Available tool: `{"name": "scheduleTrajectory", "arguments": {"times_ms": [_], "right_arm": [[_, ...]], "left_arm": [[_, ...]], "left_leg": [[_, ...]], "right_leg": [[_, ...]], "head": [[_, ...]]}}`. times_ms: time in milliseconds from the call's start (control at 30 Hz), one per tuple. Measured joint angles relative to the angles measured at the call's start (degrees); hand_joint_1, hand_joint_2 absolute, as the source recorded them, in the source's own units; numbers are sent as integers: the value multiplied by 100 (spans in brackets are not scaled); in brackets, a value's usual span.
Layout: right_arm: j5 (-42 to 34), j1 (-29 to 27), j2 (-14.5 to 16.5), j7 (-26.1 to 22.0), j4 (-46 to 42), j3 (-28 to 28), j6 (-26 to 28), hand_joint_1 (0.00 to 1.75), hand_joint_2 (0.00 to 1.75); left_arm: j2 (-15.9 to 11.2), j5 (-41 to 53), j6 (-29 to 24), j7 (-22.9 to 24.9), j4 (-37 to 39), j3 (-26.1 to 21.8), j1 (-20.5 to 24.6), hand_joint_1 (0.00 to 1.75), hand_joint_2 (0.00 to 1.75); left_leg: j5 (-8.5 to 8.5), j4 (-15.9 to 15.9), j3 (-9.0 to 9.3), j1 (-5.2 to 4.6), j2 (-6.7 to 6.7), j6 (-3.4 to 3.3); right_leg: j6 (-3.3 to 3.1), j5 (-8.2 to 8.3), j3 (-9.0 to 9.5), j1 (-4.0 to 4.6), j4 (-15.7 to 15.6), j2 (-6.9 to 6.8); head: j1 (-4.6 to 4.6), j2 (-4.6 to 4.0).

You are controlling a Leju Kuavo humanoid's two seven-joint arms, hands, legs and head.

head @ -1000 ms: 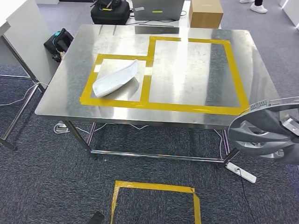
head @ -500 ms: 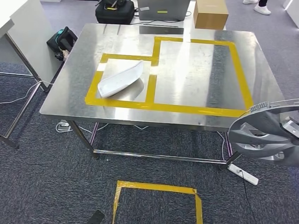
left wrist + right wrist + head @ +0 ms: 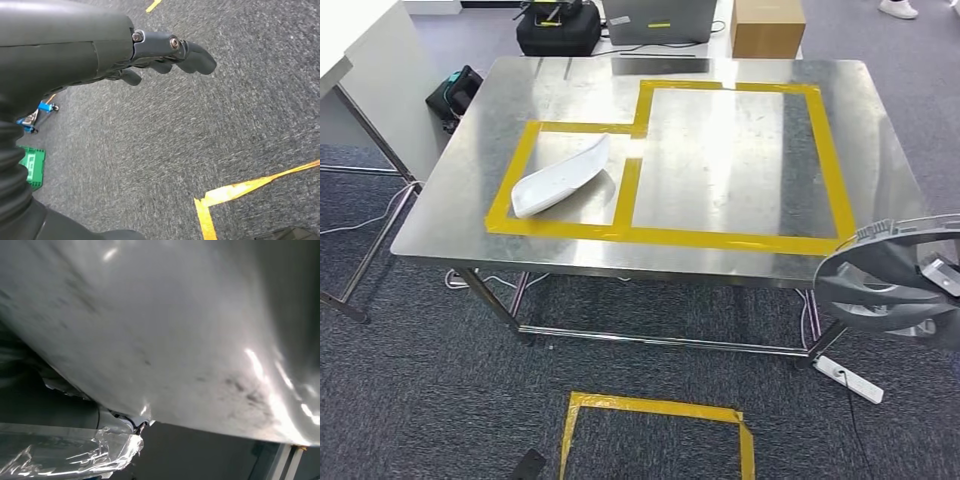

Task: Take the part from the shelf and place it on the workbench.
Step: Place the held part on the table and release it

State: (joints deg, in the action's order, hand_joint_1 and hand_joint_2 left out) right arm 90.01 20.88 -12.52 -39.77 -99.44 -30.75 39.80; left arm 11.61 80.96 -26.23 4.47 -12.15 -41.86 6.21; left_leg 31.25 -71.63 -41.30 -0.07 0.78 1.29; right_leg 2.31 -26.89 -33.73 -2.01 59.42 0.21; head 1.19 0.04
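A: Left hand (image 3: 166, 52)?

B: In my left wrist view it hangs over grey carpet (image 3: 211, 125), fingers (image 3: 196, 57) loosely extended and holding nothing. Yellow floor tape (image 3: 241, 189) lies below it, and a green item (image 3: 32, 167) sits on the carpet off to one side.

A: Right hand?

B: I cannot tell its state. My right wrist view shows a broad grey surface, blurred and glossy, close to the lens, with crinkled clear film (image 3: 68, 452) beside it; no fingers are distinguishable. In the head view the part (image 3: 893, 280), a grey disc with spokes and a toothed rim, sits at the right edge of the frame on the right arm's side, roughly level, in front of the workbench's near right corner and above the carpet. What grips it is hidden.

A: Workbench?

B: The steel workbench (image 3: 471, 200) carries two adjoining rectangles of yellow tape (image 3: 735, 240), a small one on the left and a large one on the right. A white tray (image 3: 558, 178) lies tilted in the small one; the large one is bare steel.

A: Surroundings?

B: A power strip (image 3: 852, 378) lies on the floor under the part. A taped square (image 3: 652, 405) marks the carpet in front of the bench. Beyond the bench are a black bag (image 3: 554, 28), a cardboard box (image 3: 767, 22) and a laptop (image 3: 660, 18).
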Motion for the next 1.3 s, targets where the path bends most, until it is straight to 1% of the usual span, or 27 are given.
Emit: {"name": "scheduleTrajectory", "arguments": {"times_ms": [33, 67, 100, 167, 200, 233, 333, 400, 433, 500, 533, 567, 600, 667, 733, 767, 833, 900, 1000, 1033, 1067, 1133, 1167, 1200, 1233, 1267, 1300], "right_arm": [[0, -1, 0, 0, 1, 0, 0, 175, 175], [1, -2, 0, 0, 1, 0, 0, 175, 175], [1, -1, 0, 0, 1, 0, 0, 175, 175], [0, 0, 1, -1, 1, 0, 0, 175, 175], [0, 1, 1, -1, 1, 0, 0, 175, 175], [1, 0, 1, -1, 1, -1, 0, 175, 175], [1, 1, -1, 0, 1, 0, 0, 175, 175], [-2, 10, -2, 1, 1, 4, 0, 175, 175], [-3, 13, -2, 2, 2, 7, 0, 175, 175], [-3, 9, -2, 2, 11, 11, 0, 175, 175], [-3, 3, -2, 1, 19, 13, 0, 175, 175], [-3, -1, -2, 1, 27, 13, 0, 175, 175], [-3, 1, -2, 0, 33, 14, 0, 175, 175], [-3, 13, -2, 0, 37, 18, 0, 175, 175], [-3, 31, -2, 0, 39, 22, 0, 175, 175], [-2, 34, -2, 0, 42, 24, 0, 175, 175], [-1, 39, -3, 0, 46, 24, 0, 175, 175], [0, 47, -4, 1, 47, 24, 0, 175, 175], [-2, 66, -15, 1, 46, 25, 1, 175, 175], [-4, 81, -20, 2, 48, 26, 2, 175, 175], [-6, 93, -23, 2, 49, 26, 2, 175, 175], [-7, 99, -24, 1, 53, 26, 2, 175, 175], [-6, 84, -24, 0, 56, 26, 2, 175, 175], [-5, 68, -24, -1, 58, 26, 2, 175, 175], [-4, 61, -24, 0, 61, 26, 2, 175, 175], [-4, 63, -25, 1, 62, 26, 2, 175, 175], [-4, 62, -21, 1, 69, 27, 2, 175, 175]], "left_arm": [[0, -3, -1, -1, 0, -1, -7, 0, 175], [0, -6, -2, -1, 0, -1, -13, 0, 175], [-1, -9, -4, -1, 0, -2, -17, 0, 175], [-2, -15, -14, -1, 0, -2, -20, 0, 175], [-3, -22, -22, -1, 0, -2, -19, 0, 175], [-4, -31, -31, -1, 0, -1, -17, 0, 175], [-1, -51, -54, 8, 0, -2, -20, 0, 175], [4, -55, -62, 14, 0, -2, -22, 0, 175], [6, -56, -66, 14, 0, -2, -20, 0, 175], [9, -58, -73, 15, 0, -2, -19, 0, 175], [10, -60, -75, 17, 0, -2, -22, 0, 175], [11, -61, -76, 22, 0, -3, -24, 0, 175], [11, -62, -77, 27, 0, -3, -25, 0, 175], [13, -63, -77, 33, 0, -4, -23, 0, 175], [12, -63, -84, 34, 0, -3, -16, 0, 175], [10, -62, -87, 34, 0, -3, -14, 0, 175], [6, -59, -92, 24, 0, -3, -16, 0, 175], [-3, -57, -93, 0, 0, -3, -16, 0, 175], [-8, -57, -100, -24, 0, -3, -9, 0, 175], [-5, -57, -101, -30, 0, -3, -7, 0, 175], [-3, -58, -102, -33, 0, -4, -5, 0, 175], [1, -61, -103, -38, 0, -4, 1, 0, 175], [7, -66, -104, -38, 0, -4, -1, 0, 175], [13, -74, -105, -38, 0, -4, -8, 0, 175], [18, -86, -109, -38, 0, -4, -16, 0, 175], [20, -97, -113, -38, 0, -4, -23, 0, 175], [2, -105, -118, -38, -2, -5, -24, 0, 175]], "left_leg": [[-10, -211, -174, -1, -1, -11], [-131, -224, -249, -3, -1, -30], [-349, -19, -209, -8, -1, -59], [-818, 687, 54, -38, -7, -135], [-927, 1004, 181, -54, -12, -164], [-956, 1199, 260, -67, -16, -181], [-880, 1338, 326, -67, -6, -216], [-862, 1388, 388, -45, 4, -265], [-847, 1402, 420, -37, 7, -291], [-805, 1402, 460, -46, 11, -339], [-782, 1400, 483, -53, 15, -350], [-758, 1399, 511, -57, 20, -356], [-732, 1397, 548, -59, 28, -354], [-671, 1394, 633, -61, 46, -326], [-630, 1367, 661, -83, 63, -277], [-620, 1355, 651, -98, 68, -263], [-633, 1350, 630, -113, 68, -295], [-645, 1375, 641, -133, 63, -344], [-818, 1849, 893, -118, 44, -444], [-895, 2048, 1010, -93, 32, -460], [-940, 2176, 1098, -63, 20, -436], [-937, 2220, 1160, -18, 9, -380], [-910, 2202, 1170, 13, 8, -338], [-877, 2166, 1176, 52, 9, -286], [-828, 2101, 1175, 105, 11, -218], [-756, 1996, 1164, 169, 13, -135], [-666, 1867, 1128, 210, 19, -41]], "right_leg": [[-12, -22, 20, 8, 0, -3], [-16, -47, 48, 15, 0, -2], [-11, -76, 84, 20, -1, -1], [19, -140, 156, 33, -1, 3], [47, -170, 173, 42, 0, 7], [79, -191, 179, 49, -7, 10], [182, -228, 209, 41, -75, -2], [211, -355, 130, 46, 113, -9], [208, -483, -18, 56, 394, -4], [200, -772, -474, 83, 1193, 12], [204, -818, -680, 90, 1493, 17], [213, -747, -794, 93, 1593, 19], [222, -556, -790, 93, 1458, 18], [239, -46, -518, 85, 724, 15], [210, 182, -240, 84, 114, 21], [188, 182, -186, 84, 6, 27], [156, 177, -180, 82, -28, 37], [179, 197, -169, 59, -86, 46], [210, 259, -82, 60, -271, 44], [214, 217, -118, 71, -198, 41], [222, 107, -240, 74, 32, 37], [286, -186, -598, 51, 723, 37], [337, -260, -745, 24, 991, 35], [400, -226, -795, -11, 1068, 29], [482, -80, -722, -60, 913, 20], [585, 114, -552, -125, 578, 6], [698, 217, -386, -165, 289, 21]], "head": [[2, 0], [1, 0], [-1, 0], [0, 0], [1, 0], [-2, 0], [-4, 0], [-16, 0], [-23, 0], [-33, 0], [-32, 0], [-33, 0], [-33, 0], [-34, 0], [-27, 0], [-21, 0], [-2, 0], [-1, 0], [3, 0], [-4, 0], [-19, 0], [-33, 0], [-32, 0], [-31, 0], [-29, 0], [-32, 0], [-37, 0]]}}
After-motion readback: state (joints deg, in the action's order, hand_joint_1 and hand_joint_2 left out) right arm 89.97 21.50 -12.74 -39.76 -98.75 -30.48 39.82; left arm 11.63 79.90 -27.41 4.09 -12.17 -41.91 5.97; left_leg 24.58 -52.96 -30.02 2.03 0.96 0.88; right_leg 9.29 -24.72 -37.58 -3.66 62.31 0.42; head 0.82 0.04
